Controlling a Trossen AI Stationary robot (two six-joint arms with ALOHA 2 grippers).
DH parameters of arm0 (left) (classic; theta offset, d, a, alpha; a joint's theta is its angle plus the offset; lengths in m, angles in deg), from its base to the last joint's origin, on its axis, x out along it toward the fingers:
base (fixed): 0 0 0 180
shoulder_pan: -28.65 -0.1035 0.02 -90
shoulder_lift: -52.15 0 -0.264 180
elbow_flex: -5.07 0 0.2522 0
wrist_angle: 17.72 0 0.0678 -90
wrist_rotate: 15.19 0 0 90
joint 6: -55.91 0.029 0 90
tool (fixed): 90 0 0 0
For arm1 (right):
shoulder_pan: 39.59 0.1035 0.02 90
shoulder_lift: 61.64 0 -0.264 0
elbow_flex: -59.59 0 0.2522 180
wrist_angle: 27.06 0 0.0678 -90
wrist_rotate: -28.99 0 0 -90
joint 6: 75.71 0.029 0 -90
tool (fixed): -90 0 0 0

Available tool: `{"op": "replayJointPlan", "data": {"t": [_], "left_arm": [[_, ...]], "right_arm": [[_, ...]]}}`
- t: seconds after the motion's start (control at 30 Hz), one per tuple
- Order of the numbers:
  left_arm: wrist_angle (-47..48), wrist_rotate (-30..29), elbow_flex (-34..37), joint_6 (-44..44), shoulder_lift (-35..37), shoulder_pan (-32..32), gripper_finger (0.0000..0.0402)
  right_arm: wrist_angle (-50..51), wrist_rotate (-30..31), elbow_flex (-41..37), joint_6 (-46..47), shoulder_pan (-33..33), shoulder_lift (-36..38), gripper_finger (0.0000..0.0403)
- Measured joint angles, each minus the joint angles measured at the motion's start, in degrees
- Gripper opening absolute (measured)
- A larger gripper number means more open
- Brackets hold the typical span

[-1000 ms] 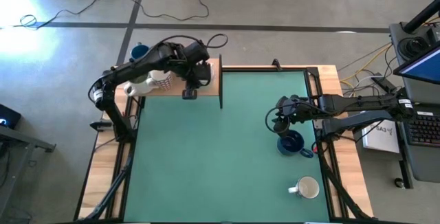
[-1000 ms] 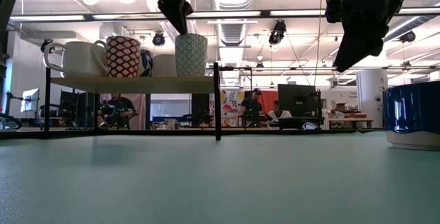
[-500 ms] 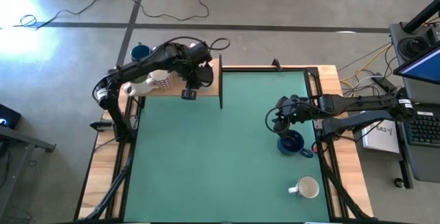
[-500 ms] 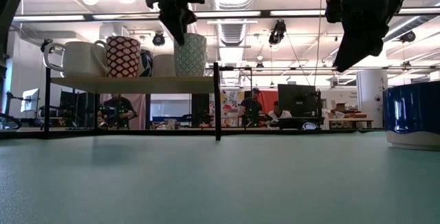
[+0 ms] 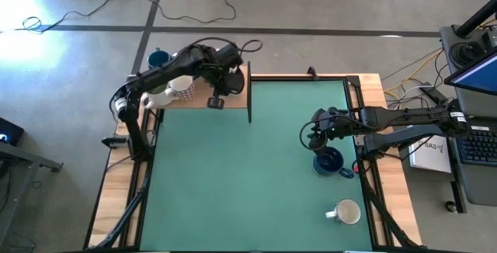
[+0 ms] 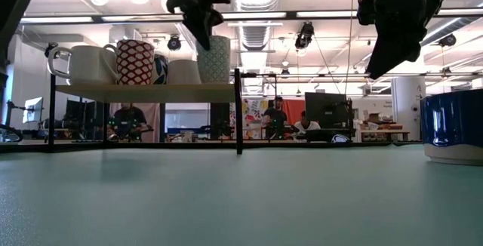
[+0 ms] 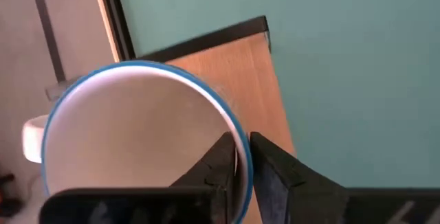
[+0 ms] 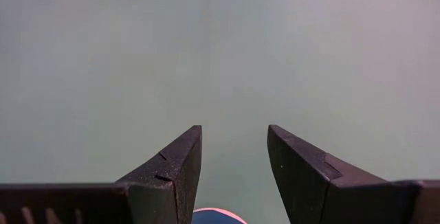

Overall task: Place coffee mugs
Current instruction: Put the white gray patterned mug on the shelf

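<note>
Two left-arm jaws clamped on a round blue-rimmed ceramic mug (image 7: 137,141) over the wooden shelf (image 7: 254,86); right jaws apart.

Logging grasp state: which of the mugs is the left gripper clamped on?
The teal-patterned, blue-rimmed mug at the wooden shelf's right end; the left gripper pinches its rim. The others stand free.

Wooden shelf (image 5: 233,96) at green table (image 5: 248,183) far-left corner; monitor (image 6: 336,109) behind.
</note>
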Motion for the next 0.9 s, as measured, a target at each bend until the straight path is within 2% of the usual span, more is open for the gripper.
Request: {"op": "replayJointPlan", "data": {"t": [0.17,0.9], "left_arm": [[-0.05,0.08,-3.74,3.85,-2.39,-1.32,0.0022],[5.37,2.58,-17.24,7.76,-13.01,-8.93,0.0019]], "right_arm": [[0.01,-0.02,0.00,0.00,0.00,0.00,0.0155],[-0.01,-0.02,0.00,0.00,0.00,0.00,0.0155]]}}
